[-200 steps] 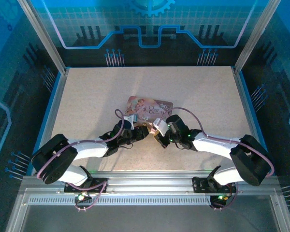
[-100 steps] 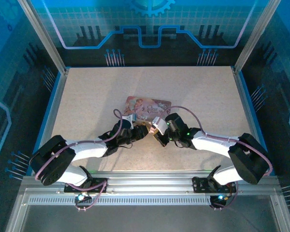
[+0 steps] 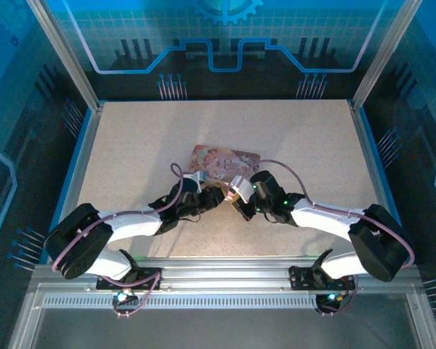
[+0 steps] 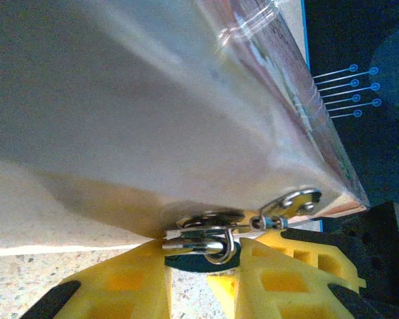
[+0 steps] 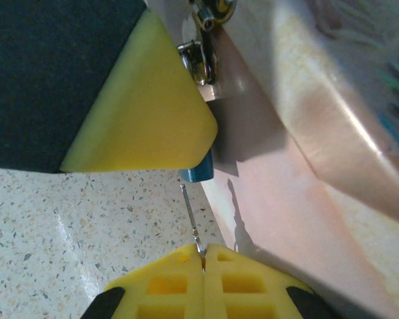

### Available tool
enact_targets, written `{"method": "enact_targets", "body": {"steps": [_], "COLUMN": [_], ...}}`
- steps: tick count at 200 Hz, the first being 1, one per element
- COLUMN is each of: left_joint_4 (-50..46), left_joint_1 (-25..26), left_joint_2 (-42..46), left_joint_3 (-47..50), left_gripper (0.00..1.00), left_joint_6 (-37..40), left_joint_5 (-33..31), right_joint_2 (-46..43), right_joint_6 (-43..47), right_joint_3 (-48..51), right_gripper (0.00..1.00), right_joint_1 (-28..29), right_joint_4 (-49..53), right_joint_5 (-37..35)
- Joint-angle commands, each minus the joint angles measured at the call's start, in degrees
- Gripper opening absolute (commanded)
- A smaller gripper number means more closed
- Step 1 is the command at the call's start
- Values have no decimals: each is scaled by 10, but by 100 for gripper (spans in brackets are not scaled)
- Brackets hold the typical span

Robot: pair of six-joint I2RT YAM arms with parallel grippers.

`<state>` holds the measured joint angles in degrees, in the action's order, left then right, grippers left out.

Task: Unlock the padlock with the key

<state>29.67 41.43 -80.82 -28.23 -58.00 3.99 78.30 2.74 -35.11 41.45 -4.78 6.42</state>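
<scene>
Yellow fingers (image 4: 130, 279) of the left end effector (image 4: 201, 266) are clamped on the padlock (image 4: 206, 244). Its dark body sits between them, and its silvery shackle lies against the metal fitting (image 4: 296, 201) on the near edge of the pink tin (image 4: 153, 100).

Right wrist view: the right end effector (image 5: 204, 256) has its fingers pressed together on the key (image 5: 191, 216), a thin metal blade pointing at the blue end of the padlock (image 5: 198, 174). That end juts out from under a yellow finger (image 5: 146, 113) of the left end effector. The blade tip is just beside the padlock; contact cannot be told.

Top view: the tin (image 3: 225, 161) lies near the centre of the speckled surface (image 3: 131, 145). The left end effector (image 3: 209, 201) and the right end effector (image 3: 235, 203) meet tip to tip at the tin's near edge, with the padlock hidden between them.
</scene>
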Motion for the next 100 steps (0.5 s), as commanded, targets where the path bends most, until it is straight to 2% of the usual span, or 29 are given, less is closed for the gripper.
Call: {"method": "enact_targets", "body": {"steps": [1,40,100], "left_joint_4": [13,6,2], "left_joint_1": [7,7,7], "left_joint_2": [25,25,27], "left_joint_3": [-26,-29,-34], "left_gripper": [25,25,25], "left_joint_6": [-11,-11,-12], "left_joint_5": [39,38,46], "right_joint_2": [-5,-3,11], "right_joint_6": [-14,-16,-14], "right_joint_3": [11,11,-6], "right_gripper": [1,1,1], "right_joint_1": [-2,3,-14], "right_joint_4": [0,-2,-10], "right_joint_5": [-2,-14,11]}}
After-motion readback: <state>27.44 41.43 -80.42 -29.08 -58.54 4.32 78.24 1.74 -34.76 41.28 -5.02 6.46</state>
